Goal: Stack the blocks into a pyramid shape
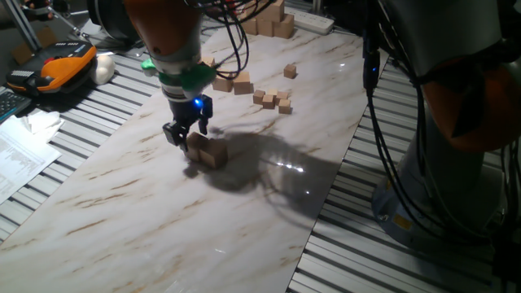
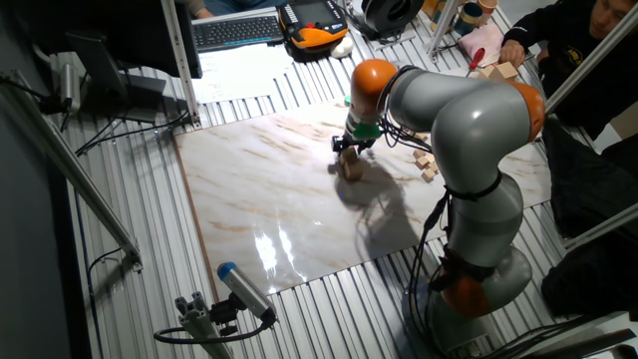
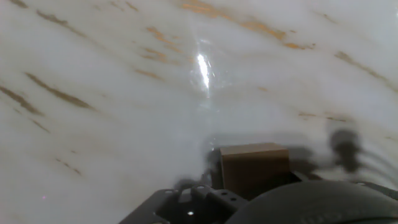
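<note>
Fingers lowered over a pair of blocks at mid-table

Fingers of the gripper [image 1: 186,135] are seen low beside a block [image 1: 198,144], and whether it is pinched cannot be told; a second block [image 1: 214,155] is set touching it, judged to be the pyramid's base row being laid on the marble table [image 1: 122,203]. Farther back, loose blocks [image 1: 242,83] are scattered for later layers, and bigger blocks [image 1: 273,20] are piled beyond

Plain light-tan wooden cubes, differing sizes. Two cubes [image 1: 208,152] [image 2: 350,168] side by side, touching, flat on marble tabletop, mid-table. One cube [image 3: 254,168] visible in hand view, upright. Remaining cubes [image 1: 234,81] loose, scattered toward far table end; count unclear.
</note>
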### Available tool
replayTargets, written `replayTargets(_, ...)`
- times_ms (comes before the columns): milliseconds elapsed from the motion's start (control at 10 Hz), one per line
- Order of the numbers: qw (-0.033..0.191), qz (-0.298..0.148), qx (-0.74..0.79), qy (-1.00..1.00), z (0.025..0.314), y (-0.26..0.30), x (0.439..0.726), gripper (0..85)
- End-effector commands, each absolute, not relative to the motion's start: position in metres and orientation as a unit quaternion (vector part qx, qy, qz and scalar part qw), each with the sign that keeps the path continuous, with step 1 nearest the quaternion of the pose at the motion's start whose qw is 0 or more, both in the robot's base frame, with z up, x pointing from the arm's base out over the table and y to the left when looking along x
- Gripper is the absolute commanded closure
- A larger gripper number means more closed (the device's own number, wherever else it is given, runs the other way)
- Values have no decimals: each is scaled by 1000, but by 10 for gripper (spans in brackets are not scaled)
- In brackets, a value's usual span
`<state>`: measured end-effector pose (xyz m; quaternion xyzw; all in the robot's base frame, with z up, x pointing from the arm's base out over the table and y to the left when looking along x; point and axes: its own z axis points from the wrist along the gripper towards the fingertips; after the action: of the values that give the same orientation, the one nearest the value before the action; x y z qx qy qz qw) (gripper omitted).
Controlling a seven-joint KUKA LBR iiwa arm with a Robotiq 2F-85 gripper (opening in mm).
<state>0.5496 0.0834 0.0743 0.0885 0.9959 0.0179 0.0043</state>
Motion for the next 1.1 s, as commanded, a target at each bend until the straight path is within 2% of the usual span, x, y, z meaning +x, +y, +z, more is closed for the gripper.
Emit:
replayTargets(0, 2, 18, 89, 996, 77, 84, 550, 340)
replayTargets(100, -8, 32, 89, 996, 82, 83, 553, 510)
replayTargets(200, -17, 39, 85, 995, 88, 80, 555, 510)
replayTargets(300, -39, 46, 81, 995, 95, 76, 559, 680)
replayTargets(400, -74, 56, 93, 991, 103, 74, 562, 850)
replayTargets(500, -69, 42, 115, 990, 106, 76, 562, 850)
replayTargets(600, -54, 11, 125, 991, 105, 83, 559, 850)
replayTargets(700, -49, 6, 135, 990, 106, 84, 561, 850)
replayTargets(800, -53, -4, 107, 993, 113, 82, 566, 850)
replayTargets(900, -52, 30, 80, 995, 119, 75, 571, 850)
replayTargets(1000, -62, 28, 43, 997, 124, 63, 577, 850)
